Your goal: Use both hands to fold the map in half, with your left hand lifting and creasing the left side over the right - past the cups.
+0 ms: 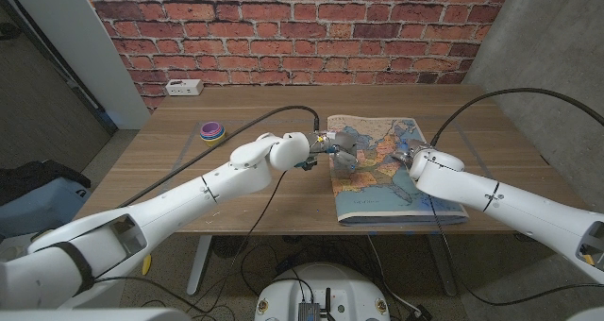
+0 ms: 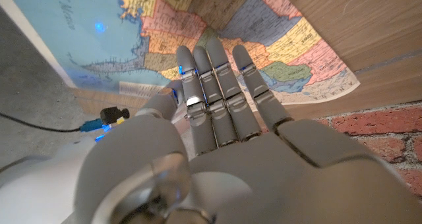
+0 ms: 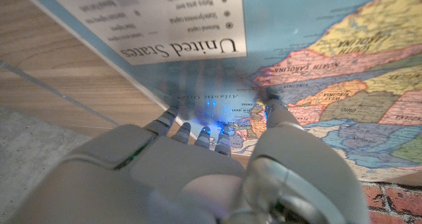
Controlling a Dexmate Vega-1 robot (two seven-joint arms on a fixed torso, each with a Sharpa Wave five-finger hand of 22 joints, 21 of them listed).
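Right now the United States map (image 1: 392,170), glossy paper already doubled over, lies on the wooden table (image 1: 236,198). Right hand (image 1: 420,160) presses its fingertips (image 3: 271,109) onto it, holding nothing. Left hand (image 1: 332,143) hovers with straight fingers (image 2: 217,85) above the map, ungripping. Farther off sit stacked coloured cups (image 1: 212,129) and a white power strip (image 1: 184,87).

"United States" on the map (image 3: 178,49)
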